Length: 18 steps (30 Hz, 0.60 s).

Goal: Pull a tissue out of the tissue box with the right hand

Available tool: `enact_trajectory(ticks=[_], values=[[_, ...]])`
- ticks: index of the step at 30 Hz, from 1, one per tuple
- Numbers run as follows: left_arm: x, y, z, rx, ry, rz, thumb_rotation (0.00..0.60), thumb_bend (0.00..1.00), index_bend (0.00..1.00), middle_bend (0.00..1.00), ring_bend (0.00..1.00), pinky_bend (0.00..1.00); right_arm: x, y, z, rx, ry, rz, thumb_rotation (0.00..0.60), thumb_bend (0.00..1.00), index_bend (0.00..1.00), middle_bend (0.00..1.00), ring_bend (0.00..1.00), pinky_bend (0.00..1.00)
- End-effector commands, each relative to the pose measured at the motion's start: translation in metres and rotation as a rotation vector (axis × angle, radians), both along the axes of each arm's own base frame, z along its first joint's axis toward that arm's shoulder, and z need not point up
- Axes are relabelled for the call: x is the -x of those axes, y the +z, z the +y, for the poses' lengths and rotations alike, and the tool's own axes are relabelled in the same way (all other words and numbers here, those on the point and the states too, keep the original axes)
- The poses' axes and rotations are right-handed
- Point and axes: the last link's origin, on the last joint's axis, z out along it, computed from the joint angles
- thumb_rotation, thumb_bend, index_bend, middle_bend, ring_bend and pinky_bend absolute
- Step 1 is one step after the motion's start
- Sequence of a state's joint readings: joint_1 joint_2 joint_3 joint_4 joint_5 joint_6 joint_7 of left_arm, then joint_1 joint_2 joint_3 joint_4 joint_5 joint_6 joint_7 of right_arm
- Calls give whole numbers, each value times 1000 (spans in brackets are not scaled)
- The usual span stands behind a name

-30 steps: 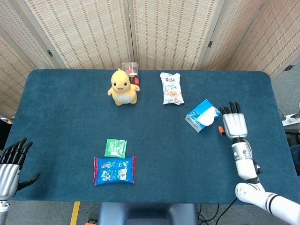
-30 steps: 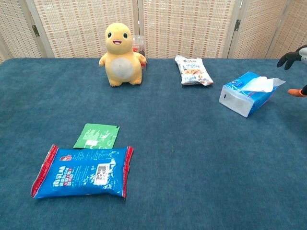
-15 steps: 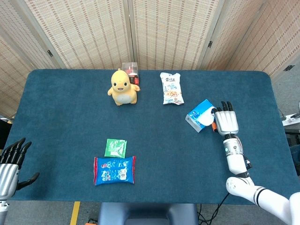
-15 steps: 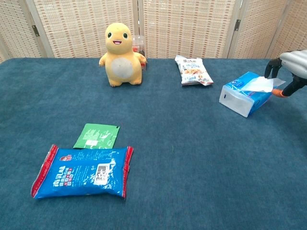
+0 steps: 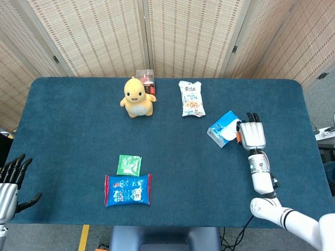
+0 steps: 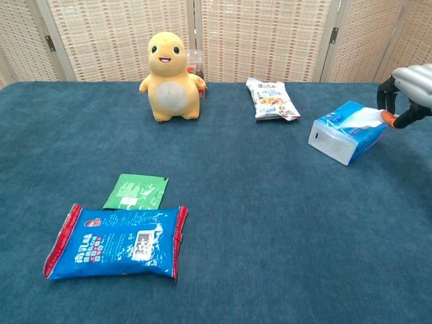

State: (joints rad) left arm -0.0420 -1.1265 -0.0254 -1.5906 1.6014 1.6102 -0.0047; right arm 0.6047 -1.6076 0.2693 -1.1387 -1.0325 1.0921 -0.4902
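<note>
My right hand (image 5: 252,135) sits at the blue tissue box's (image 5: 223,128) three o'clock, fingers (image 6: 389,86) curling round the white tissue (image 6: 368,117) poking out, though a firm pinch I can't tell.

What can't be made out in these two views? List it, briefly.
- Whether the right robot hand has pinched the tissue: chest view cuts the hand at the edge; in head view the hand covers the contact.
- The clear box behind the yellow plush toy: mostly hidden, contents too small.
- Left robot hand: cut by the head view's corner, absent from chest view.
</note>
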Motion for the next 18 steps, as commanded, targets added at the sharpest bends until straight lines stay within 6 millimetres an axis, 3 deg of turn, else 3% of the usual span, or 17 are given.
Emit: enact_trajectory(ticks=[1,10,13,18], values=[[0,0,0,2,0,3,600,247,0,0,0,135,-8,12,4,30,45,-28,600,429,554,514,151,150],[-1,1,0,-2,-3,0,600,247,0,0,0,135,-50,67,33,135,237,-198,600,430,563,522,156,150],[-1,1,-1,-3,-6,0,600,246,0,0,0,136,-61,85,58,155,321,-240,600,430,563,522,156,150],[-2,1,-1,-3,-10,1,600,246,0,0,0,135,-64,97,102,134,408,-302,600,427,563,522,156,150]])
